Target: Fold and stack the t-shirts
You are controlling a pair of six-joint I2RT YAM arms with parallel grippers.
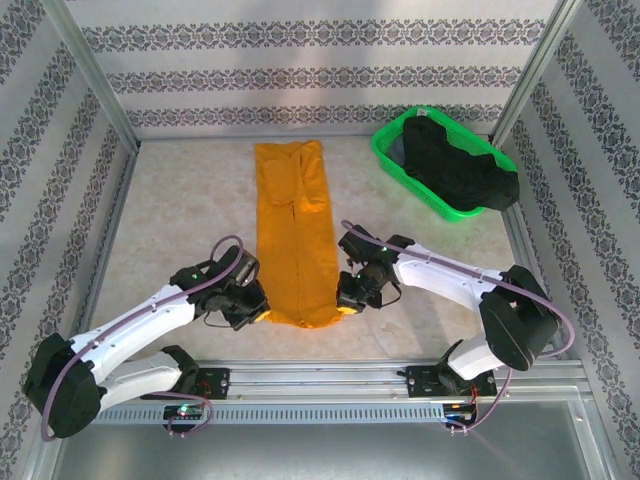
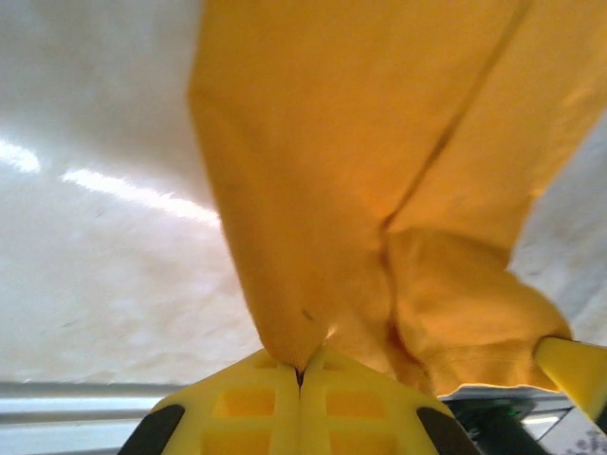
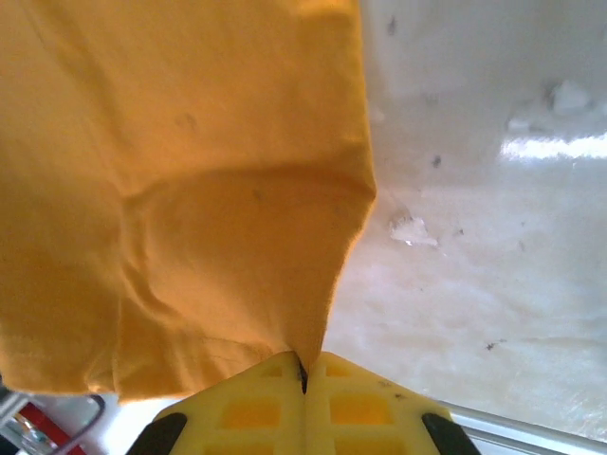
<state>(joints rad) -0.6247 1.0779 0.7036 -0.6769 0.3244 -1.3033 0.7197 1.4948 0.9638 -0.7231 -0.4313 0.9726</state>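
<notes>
Your left end effector (image 2: 300,375) and right end effector (image 3: 303,372) each pinch a near corner of the orange t-shirt (image 1: 295,225); lift both evenly, holding the hem taut.

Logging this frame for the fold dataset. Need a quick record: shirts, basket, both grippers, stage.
orange t-shirt: folded into a long strip, near end lifted off the table, running near to far
black t-shirt: bunched in the green basket, far right
left gripper: shut on the strip's near left corner
right gripper: shut on its near right corner
stage: orange t-shirt partly folded; black t-shirt not yet folded; nothing stacked
</notes>
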